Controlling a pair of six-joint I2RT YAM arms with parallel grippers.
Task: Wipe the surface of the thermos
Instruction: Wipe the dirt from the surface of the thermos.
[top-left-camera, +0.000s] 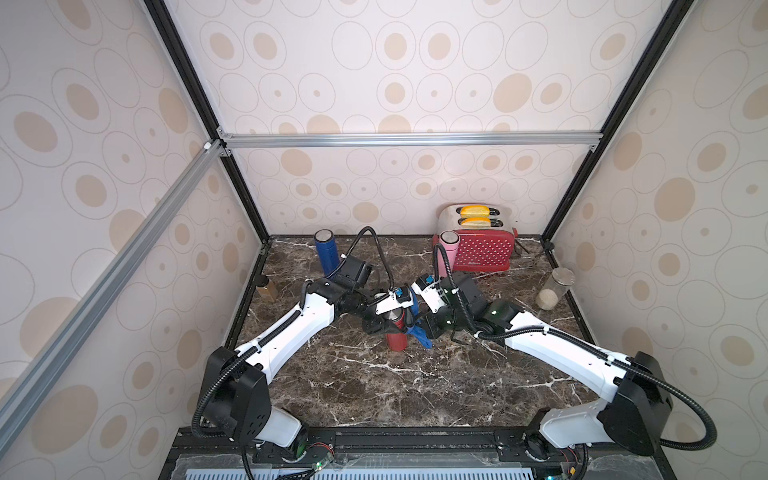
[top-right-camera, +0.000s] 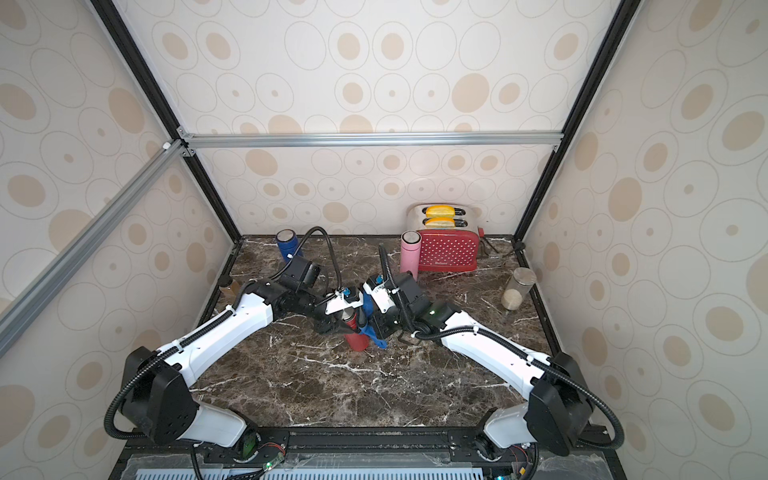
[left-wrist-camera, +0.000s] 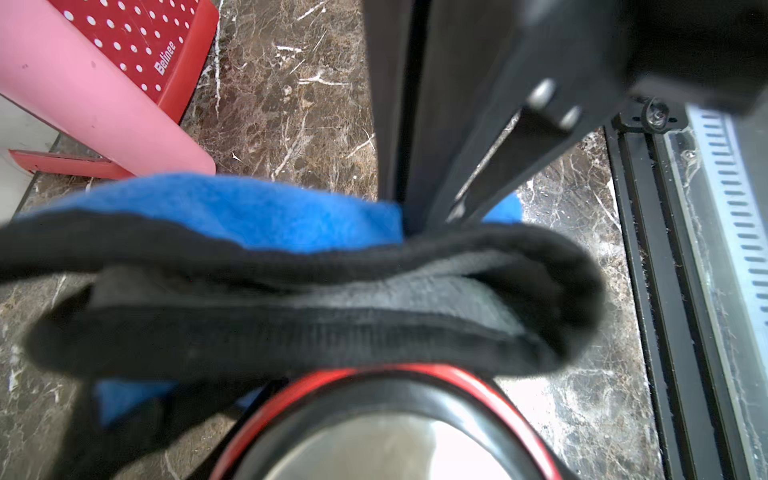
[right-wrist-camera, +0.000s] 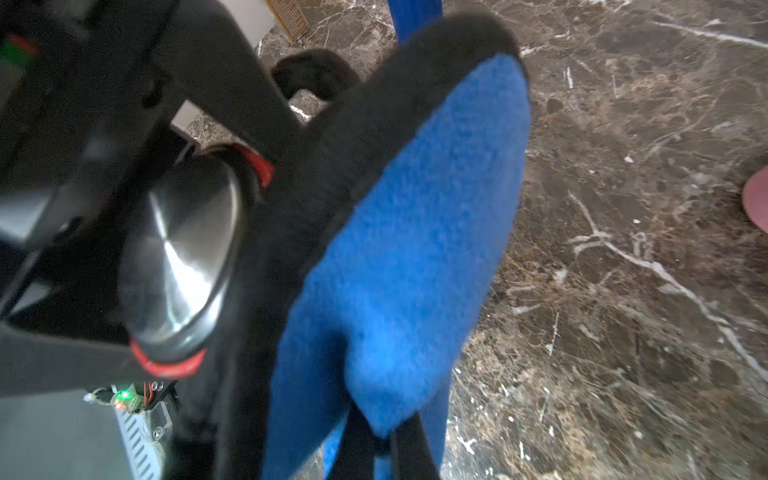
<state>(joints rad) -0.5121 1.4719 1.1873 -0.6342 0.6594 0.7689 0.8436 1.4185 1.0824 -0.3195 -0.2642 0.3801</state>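
Observation:
A red thermos (top-left-camera: 397, 340) (top-right-camera: 357, 340) with a steel cap (left-wrist-camera: 386, 440) (right-wrist-camera: 183, 257) stands upright in the middle of the marble table. My left gripper (top-left-camera: 387, 322) (top-right-camera: 347, 323) is shut on its upper part, one black finger on each side of the cap. A blue cloth with black edging (top-left-camera: 419, 332) (top-right-camera: 372, 331) (left-wrist-camera: 249, 212) (right-wrist-camera: 407, 257) lies against the thermos's right side. It is pinched in my right gripper (top-left-camera: 420, 322) (right-wrist-camera: 384, 428), which is shut. The thermos wall under the cloth is hidden.
A blue thermos (top-left-camera: 326, 253) stands at the back left, and a pink thermos (top-left-camera: 446, 253) in front of a red toaster (top-left-camera: 482, 249) at the back right. A glass jar (top-left-camera: 555, 289) is by the right wall, a small jar (top-left-camera: 266, 289) by the left wall.

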